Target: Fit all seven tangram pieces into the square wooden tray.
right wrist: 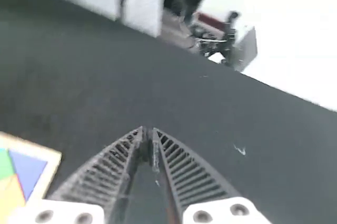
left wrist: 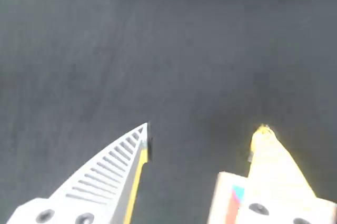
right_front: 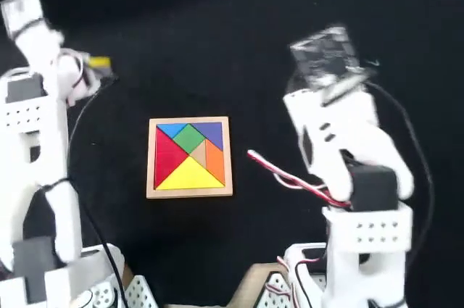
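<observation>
The black table [right_front: 217, 54] carries the square wooden tray [right_front: 190, 193] at its middle. All seven tangram pieces [right_front: 190, 175] seem to lie flush inside it, though the smallest are hard to count, so the task looks done. The left pincer [left wrist: 205, 134] hangs spread open over bare table. The right pincer [right wrist: 148, 134] is closed on nothing.

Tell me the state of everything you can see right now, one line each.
Square wooden tray: filled, lying flat.
Tangram pieces: all seven seated in the tray.
Left gripper: open, empty.
Right gripper: shut, empty.
</observation>
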